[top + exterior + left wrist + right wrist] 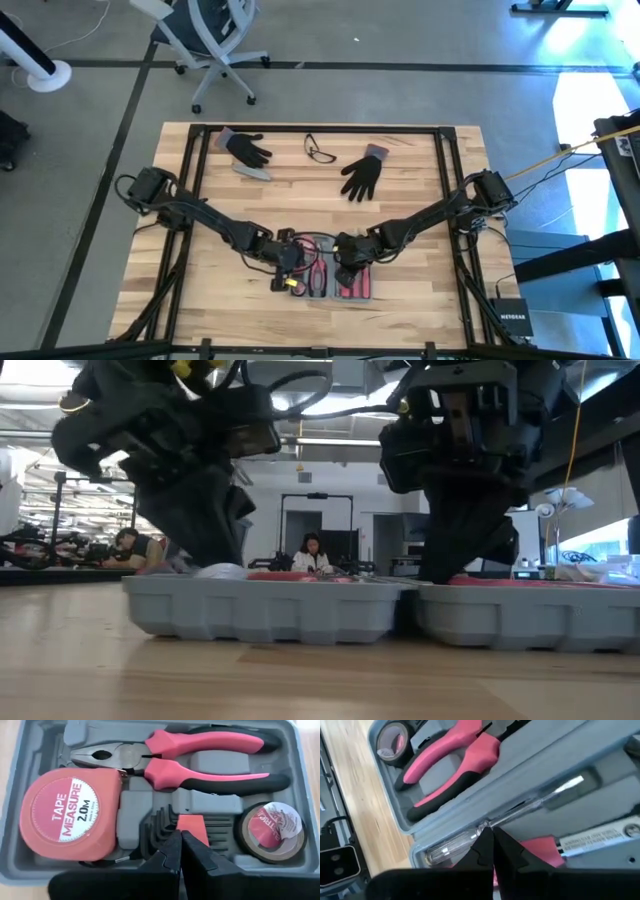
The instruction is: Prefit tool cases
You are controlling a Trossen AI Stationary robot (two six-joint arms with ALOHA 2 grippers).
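Both arms reach inward toward the middle of the tabletop's near edge. The left gripper (pixel 179 851) and right gripper (pixel 492 845) point down, fingers pressed together.

The tool case (pixel 300 795) is moulded grey plastic with a matt, faintly grainy finish. The pliers (pixel 165 762) have dull bare-metal jaws and smooth pink-and-black handles — rubbery, with a soft sheen. The tape measure (pixel 70 815) is smooth salmon plastic under a printed label. The roll of tape (pixel 272 832) looks glossy, its wrapper crinkled. A test screwdriver (pixel 470 837) has a clear, shiny plastic handle and a bright metal shaft. The table (pixel 420 310) is pale wood — planked, matt. The gloves (pixel 362 175) look like black cloth.
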